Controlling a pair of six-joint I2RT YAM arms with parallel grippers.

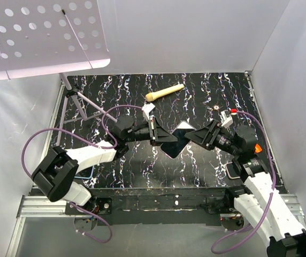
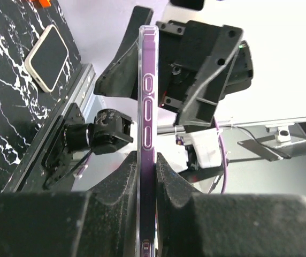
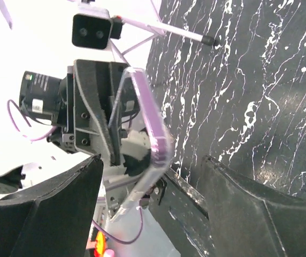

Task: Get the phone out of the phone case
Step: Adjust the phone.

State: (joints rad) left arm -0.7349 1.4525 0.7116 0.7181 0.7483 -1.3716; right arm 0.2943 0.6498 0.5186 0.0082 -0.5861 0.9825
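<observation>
The phone (image 1: 171, 143) is dark, sits in a clear case with a purple edge, and is held above the table mid-scene. My left gripper (image 1: 161, 134) is shut on its left end. In the left wrist view the phone (image 2: 146, 96) stands edge-on, pinched in the gripper (image 2: 146, 158). My right gripper (image 1: 196, 136) is open at the phone's right corner. In the right wrist view that corner (image 3: 155, 140) lies between the spread fingers (image 3: 249, 209), untouched, within the gripper (image 3: 153, 160). A clear strip of case edge (image 3: 134, 193) runs down from the corner.
A second, cream-cased phone (image 2: 47, 56) lies flat on the black marbled table (image 1: 206, 91) near the right arm base. A wooden handle (image 1: 165, 92) lies at the back. A stand with a perforated plate (image 1: 40, 32) and metal legs (image 1: 83, 104) fills the back left.
</observation>
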